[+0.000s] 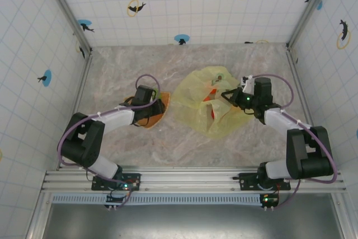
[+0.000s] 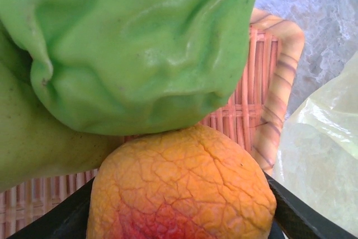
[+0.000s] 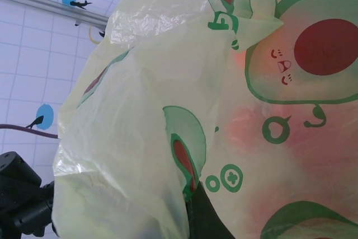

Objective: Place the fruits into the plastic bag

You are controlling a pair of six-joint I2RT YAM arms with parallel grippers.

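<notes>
A cracked yellow-orange fruit (image 2: 179, 186) with a red patch sits between the fingers of my left gripper (image 2: 179, 216); both dark fingers (image 2: 305, 216) press its sides. It lies on the woven orange plate (image 2: 268, 76), touching a big green fruit (image 2: 134, 48), with another green fruit (image 2: 28, 144) to the left. From above, my left gripper (image 1: 146, 102) is low over the plate (image 1: 157, 117). My right gripper (image 1: 230, 97) is shut on a fold of the plastic bag (image 1: 197, 104), holding its edge up. Red fruits (image 1: 213, 112) glow through the film (image 3: 168, 82).
The bag's edge (image 2: 324, 155) lies just right of the plate. Tiled walls enclose the marble table (image 1: 123, 65) on three sides. The left arm's black wrist (image 3: 19, 194) shows past the bag.
</notes>
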